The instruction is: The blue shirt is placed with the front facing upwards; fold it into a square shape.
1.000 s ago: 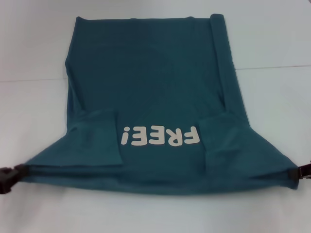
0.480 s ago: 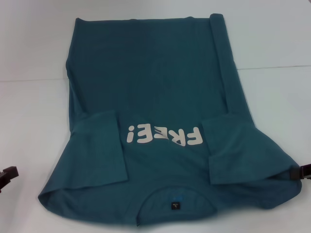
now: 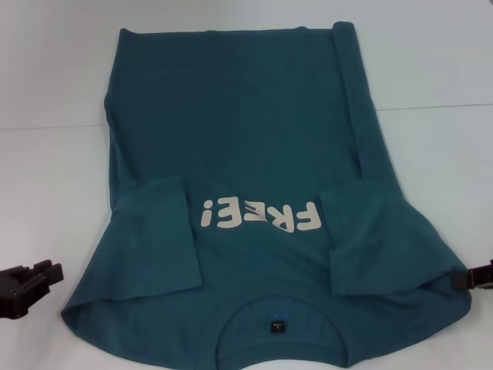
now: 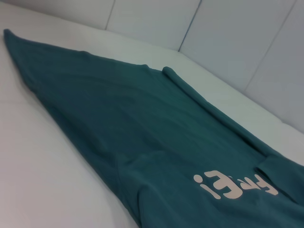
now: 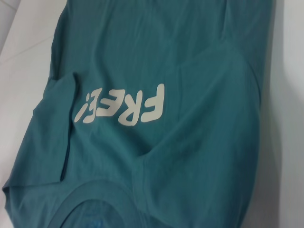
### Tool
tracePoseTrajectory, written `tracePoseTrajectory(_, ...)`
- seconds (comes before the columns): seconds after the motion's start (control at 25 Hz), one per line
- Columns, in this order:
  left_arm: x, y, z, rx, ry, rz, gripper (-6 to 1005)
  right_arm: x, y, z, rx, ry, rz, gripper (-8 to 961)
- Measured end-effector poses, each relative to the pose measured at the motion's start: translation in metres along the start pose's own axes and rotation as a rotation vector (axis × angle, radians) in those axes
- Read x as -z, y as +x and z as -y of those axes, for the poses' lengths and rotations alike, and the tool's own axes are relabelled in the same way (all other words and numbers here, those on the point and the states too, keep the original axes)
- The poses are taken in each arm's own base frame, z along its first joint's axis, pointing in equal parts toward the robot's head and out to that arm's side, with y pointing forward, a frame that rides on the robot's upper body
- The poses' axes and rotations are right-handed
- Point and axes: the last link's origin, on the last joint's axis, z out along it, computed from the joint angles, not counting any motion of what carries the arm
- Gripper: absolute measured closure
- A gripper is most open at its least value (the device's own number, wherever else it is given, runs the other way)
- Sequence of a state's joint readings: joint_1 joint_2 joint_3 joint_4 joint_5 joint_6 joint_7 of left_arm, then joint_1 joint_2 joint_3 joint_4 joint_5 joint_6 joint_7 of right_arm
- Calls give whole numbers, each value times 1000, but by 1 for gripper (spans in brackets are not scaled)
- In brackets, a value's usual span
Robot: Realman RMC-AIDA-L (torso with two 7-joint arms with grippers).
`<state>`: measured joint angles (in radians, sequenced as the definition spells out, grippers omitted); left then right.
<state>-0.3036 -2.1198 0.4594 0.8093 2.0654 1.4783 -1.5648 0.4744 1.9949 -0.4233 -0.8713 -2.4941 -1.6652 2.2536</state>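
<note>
The blue shirt (image 3: 246, 131) lies flat on the white table (image 3: 46, 177), front up. Its off-white "FREE!" lettering (image 3: 258, 216) reads upside down, and the collar (image 3: 277, 312) with a small black label is at the near edge. Both short sleeves are folded in over the chest, one sleeve (image 3: 154, 239) on the left and one (image 3: 377, 239) on the right. My left gripper (image 3: 35, 281) is nearly shut over the bare table just left of the near shoulder, holding nothing. My right gripper (image 3: 471, 277) sits at the shirt's near right shoulder corner. Both wrist views show the shirt (image 4: 142, 123) (image 5: 190, 71) and the table.
The shirt's far right side is rolled into a narrow ridge (image 3: 347, 77) running toward the hem. White panels (image 4: 223, 42) rise behind the table. A faint seam (image 3: 431, 106) crosses the table top.
The near edge, held taut between both grippers a second ago, has dropped flat, showing the collar and label. My left gripper drew off, then came further into view.
</note>
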Motion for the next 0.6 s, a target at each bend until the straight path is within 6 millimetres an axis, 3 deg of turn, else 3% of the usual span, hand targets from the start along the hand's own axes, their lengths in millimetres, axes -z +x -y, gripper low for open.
tracePoseTrajectory(0.2, 2, -3, -5, -42, 17, 36, 802, 0, 7, -1, -8, -21, -5, 919)
tracePoseTrajectory(0.6, -8, -1, -3, -44, 38, 117, 435, 0, -1, -4, 10, -22, 3, 919)
